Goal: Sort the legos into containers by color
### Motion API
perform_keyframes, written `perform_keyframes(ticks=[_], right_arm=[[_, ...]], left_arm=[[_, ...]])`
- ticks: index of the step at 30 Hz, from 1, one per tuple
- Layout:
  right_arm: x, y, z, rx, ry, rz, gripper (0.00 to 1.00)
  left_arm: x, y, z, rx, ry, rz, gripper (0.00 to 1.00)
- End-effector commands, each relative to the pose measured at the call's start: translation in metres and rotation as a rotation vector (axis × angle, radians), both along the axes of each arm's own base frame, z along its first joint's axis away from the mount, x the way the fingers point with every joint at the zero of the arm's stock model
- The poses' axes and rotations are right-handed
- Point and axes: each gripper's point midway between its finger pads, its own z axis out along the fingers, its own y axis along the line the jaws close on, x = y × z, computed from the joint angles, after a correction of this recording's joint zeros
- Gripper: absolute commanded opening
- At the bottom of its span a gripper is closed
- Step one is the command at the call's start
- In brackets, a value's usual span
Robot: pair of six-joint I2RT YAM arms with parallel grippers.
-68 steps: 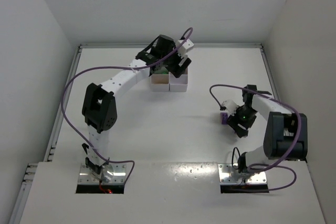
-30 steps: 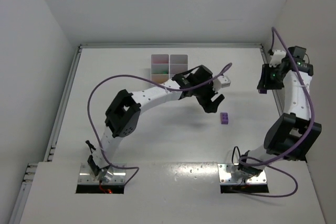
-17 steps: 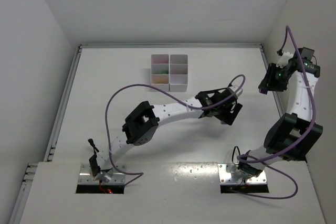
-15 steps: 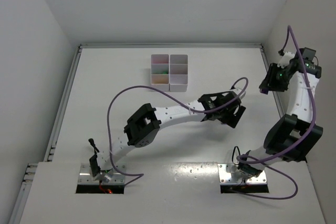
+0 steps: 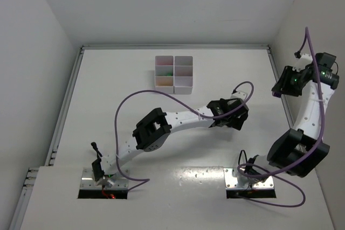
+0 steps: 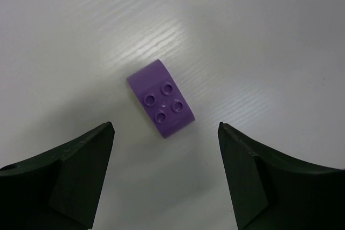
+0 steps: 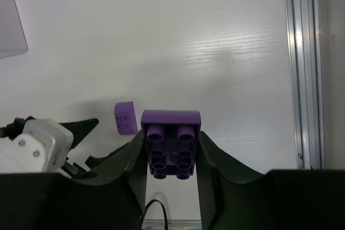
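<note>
Purple four-stud lego (image 6: 160, 105) flat on white table (image 6: 259, 36), between spread end effector (image 6: 164, 173) fingers (image 6: 73, 173), untouched.

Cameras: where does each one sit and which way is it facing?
Top: fixed above and behind the robot, looking down on the table; left arm, right arm and the tray show.
Left wrist: on the left arm, facing down at an angle at the loose purple brick; open left claw frames it.
Right wrist: on the raised right arm, looking down; right claw grips a second purple brick.
Shared: both wrist views show the loose purple brick.
</note>
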Motion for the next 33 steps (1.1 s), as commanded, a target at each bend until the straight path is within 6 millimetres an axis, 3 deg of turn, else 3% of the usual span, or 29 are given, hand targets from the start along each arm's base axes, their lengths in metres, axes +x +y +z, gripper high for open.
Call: perform_keyframes(ticks=[1, 8, 9, 15, 18, 19, 20, 22, 23, 24, 26, 27, 28, 29, 30, 31, 32, 33], right_arm=[[-0.006, 0.005, 0.009, -0.007, -0.035, 0.029, 0.00], [-0.018, 0.001, 0.007, -0.019, -0.023, 0.026, 0.00], [-0.019, -0.002, 0.007, -0.020, -0.023, 0.016, 0.00], [-0.023, -0.004, 0.003, -0.009, -0.013, 0.010, 0.00], [-0.024, -0.002, 0.001, 0.003, -0.010, 0.015, 0.00], [-0.024, -0.002, 0.001, 0.003, -0.010, 0.015, 0.00], [-0.023, -0.001, 0.001, 0.009, -0.015, 0.020, 0.00], [-0.020, -0.001, 0.000, 0.016, -0.021, 0.026, 0.00], [-0.019, 0.002, 0.001, 0.027, -0.029, 0.035, 0.00], [-0.018, 0.003, 0.002, 0.034, -0.034, 0.040, 0.00], [-0.012, 0.016, 0.001, 0.067, -0.049, 0.097, 0.00], [-0.009, 0.023, 0.000, 0.086, -0.057, 0.132, 0.00], [-0.004, 0.038, -0.003, 0.132, -0.061, 0.181, 0.00], [-0.002, 0.048, -0.001, 0.152, -0.072, 0.214, 0.00], [0.000, 0.058, -0.006, 0.181, -0.061, 0.244, 0.00], [0.010, 0.075, -0.005, 0.196, -0.081, 0.304, 0.00], [0.014, 0.085, -0.005, 0.200, -0.093, 0.341, 0.00], [0.020, 0.095, -0.005, 0.221, -0.098, 0.354, 0.00]], left_arm=[[0.023, -0.004, 0.011, -0.044, -0.034, 0.070, 0.84], [0.021, -0.017, -0.010, -0.066, 0.011, 0.028, 0.84], [0.023, -0.021, -0.004, -0.087, 0.002, 0.028, 0.84], [0.023, -0.020, -0.016, -0.064, 0.006, 0.022, 0.81], [0.023, -0.015, -0.024, -0.039, 0.001, 0.024, 0.67], [0.022, -0.012, -0.028, -0.030, 0.006, 0.024, 0.54], [0.022, -0.007, -0.034, -0.005, -0.001, 0.023, 0.46], [0.030, 0.002, -0.028, 0.011, -0.024, 0.036, 0.31], [0.029, 0.010, -0.033, 0.038, -0.027, 0.037, 0.17], [0.036, 0.017, -0.013, 0.023, -0.042, 0.044, 0.11], [0.039, 0.032, 0.003, 0.024, -0.048, 0.053, 0.00], [0.041, 0.051, -0.003, 0.063, -0.035, 0.045, 0.00], [0.040, 0.056, 0.030, 0.020, -0.047, 0.017, 0.00], [0.044, 0.075, 0.029, 0.053, -0.049, 0.002, 0.00], [0.046, 0.085, 0.041, 0.047, -0.053, -0.003, 0.00], [0.047, 0.094, 0.082, -0.018, -0.083, -0.018, 0.00], [0.047, 0.104, 0.095, -0.029, -0.088, -0.044, 0.00], [0.059, 0.122, 0.098, -0.033, -0.104, -0.059, 0.00]])
